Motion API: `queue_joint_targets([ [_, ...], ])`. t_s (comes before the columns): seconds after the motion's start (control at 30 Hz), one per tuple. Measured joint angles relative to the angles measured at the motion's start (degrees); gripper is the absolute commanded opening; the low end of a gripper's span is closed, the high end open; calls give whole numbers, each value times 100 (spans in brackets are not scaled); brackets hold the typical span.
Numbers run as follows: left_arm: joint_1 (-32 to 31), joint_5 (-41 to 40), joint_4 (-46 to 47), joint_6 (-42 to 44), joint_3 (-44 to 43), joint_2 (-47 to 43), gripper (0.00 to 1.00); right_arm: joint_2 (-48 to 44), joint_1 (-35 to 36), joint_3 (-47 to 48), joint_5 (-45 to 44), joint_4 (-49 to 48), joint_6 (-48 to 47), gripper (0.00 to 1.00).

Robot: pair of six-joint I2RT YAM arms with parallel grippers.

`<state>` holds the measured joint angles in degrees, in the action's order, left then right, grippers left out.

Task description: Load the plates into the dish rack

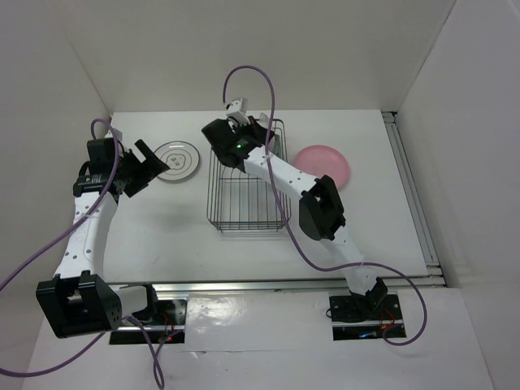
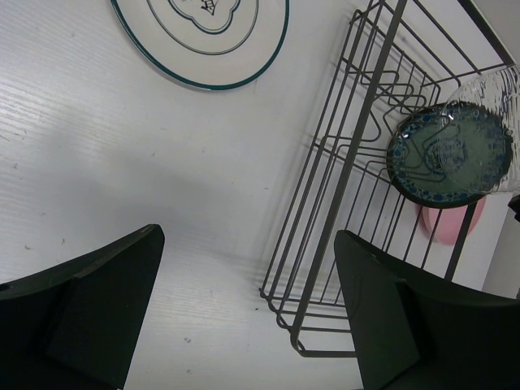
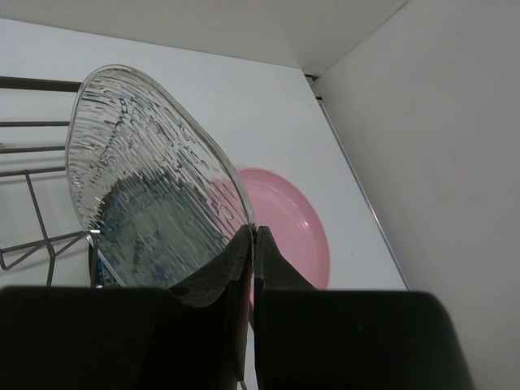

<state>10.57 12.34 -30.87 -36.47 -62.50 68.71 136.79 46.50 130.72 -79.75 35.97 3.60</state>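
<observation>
The black wire dish rack (image 1: 248,191) stands mid-table. My right gripper (image 3: 253,240) is shut on the rim of the clear glass plate (image 3: 146,154) and holds it upright over the rack's far end (image 1: 258,128). The dark teal plate (image 2: 449,154) stands on edge in the rack, just behind the glass one. The pink plate (image 1: 323,166) lies flat to the right of the rack. The white ringed plate (image 1: 177,160) lies flat to the left. My left gripper (image 2: 244,313) is open and empty, beside the white plate (image 2: 203,41) and the rack's near left corner.
White walls enclose the table on the left, back and right. A metal rail (image 1: 414,203) runs along the table's right edge and front. A purple cable (image 1: 268,89) loops above the rack's far end.
</observation>
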Motion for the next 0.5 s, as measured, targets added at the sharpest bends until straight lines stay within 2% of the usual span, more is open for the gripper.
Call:
queue_joint_targets([
  [0.5,0,61,0,0,0,-48,100,63,127,-247,-46,9,125,6],
])
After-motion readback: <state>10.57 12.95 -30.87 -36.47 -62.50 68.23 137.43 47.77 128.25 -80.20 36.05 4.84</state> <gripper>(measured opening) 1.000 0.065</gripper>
